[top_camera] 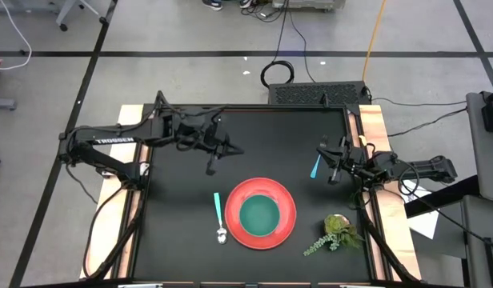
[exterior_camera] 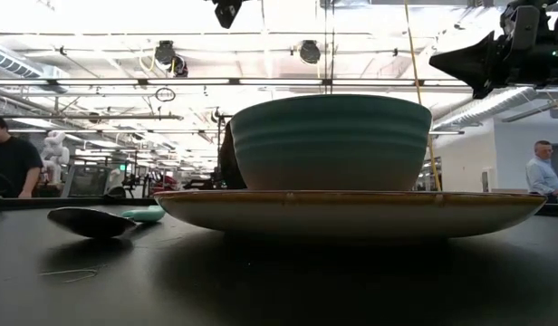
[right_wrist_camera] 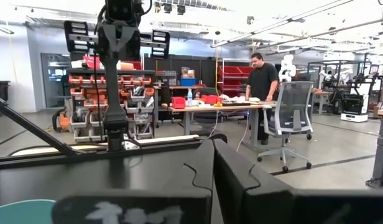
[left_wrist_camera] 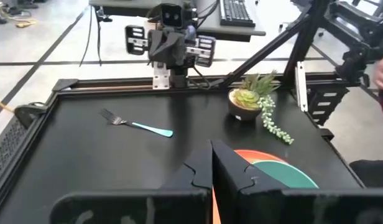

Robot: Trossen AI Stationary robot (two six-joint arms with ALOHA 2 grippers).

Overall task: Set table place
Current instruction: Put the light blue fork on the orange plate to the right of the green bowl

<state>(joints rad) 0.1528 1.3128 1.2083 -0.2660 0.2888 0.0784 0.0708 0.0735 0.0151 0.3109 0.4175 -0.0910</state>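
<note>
The red plate (top_camera: 288, 226) lies on the black table (top_camera: 174, 240) toward its near edge, with a green bowl (top_camera: 260, 214) standing in it. It also shows in the low view (exterior_camera: 351, 210). A teal-handled spoon (top_camera: 219, 216) lies just left of the plate. A teal-handled fork (top_camera: 315, 166) lies at the far right and also shows in the left wrist view (left_wrist_camera: 137, 123). My left gripper (top_camera: 211, 165) hangs shut and empty above the table, on the far side of the plate. My right gripper (top_camera: 332, 168) is shut and empty, next to the fork.
A small potted succulent (top_camera: 336, 231) stands at the near right corner, right of the plate. Light wood strips (top_camera: 373, 132) run along the table's left and right sides. People stand in the room beyond the table (right_wrist_camera: 263, 78).
</note>
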